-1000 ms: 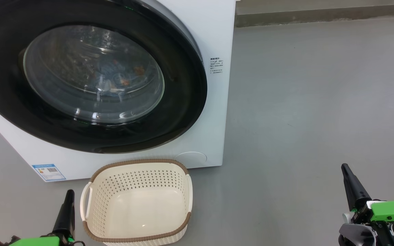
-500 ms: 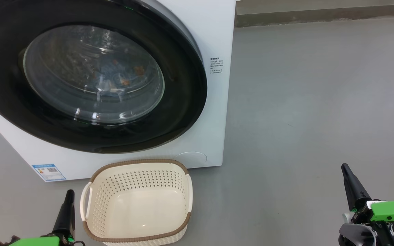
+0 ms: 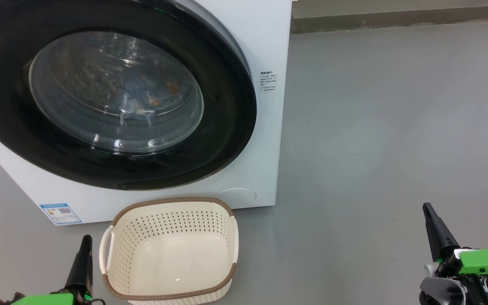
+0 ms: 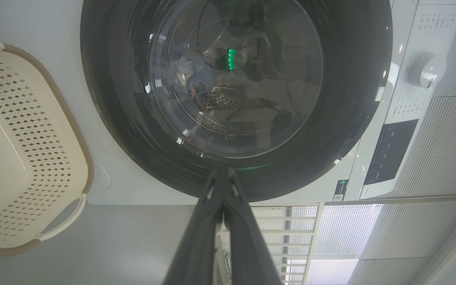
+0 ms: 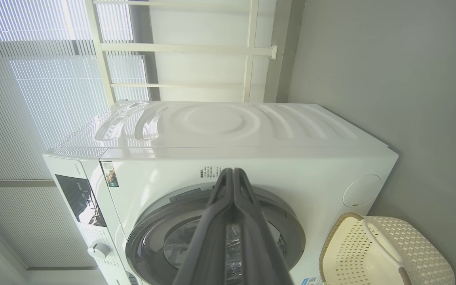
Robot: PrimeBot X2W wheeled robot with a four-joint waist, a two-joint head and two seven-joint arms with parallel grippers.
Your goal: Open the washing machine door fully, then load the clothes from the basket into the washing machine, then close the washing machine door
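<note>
The white washing machine (image 3: 265, 38) stands ahead with its round black-rimmed door (image 3: 227, 127) shut flat against the front. Behind the glass lie the clothes (image 3: 142, 95), blue fabric with orange spots; the left wrist view shows the clothes (image 4: 190, 79) inside the drum too. The cream basket (image 3: 172, 250) sits on the floor just below the door, with nothing in it. My left gripper (image 3: 85, 241) is shut and hangs beside the basket's left handle. Far off at the lower right, my right gripper (image 3: 427, 208) is shut over bare floor, holding nothing.
Grey floor (image 3: 388, 127) stretches right of the machine to a low ledge (image 3: 396, 17) at the back. A blue label (image 3: 60, 213) and a round flap (image 3: 236, 195) mark the machine's lower front. The right wrist view shows window blinds (image 5: 34, 79) and a white rack (image 5: 180, 47) behind the machine.
</note>
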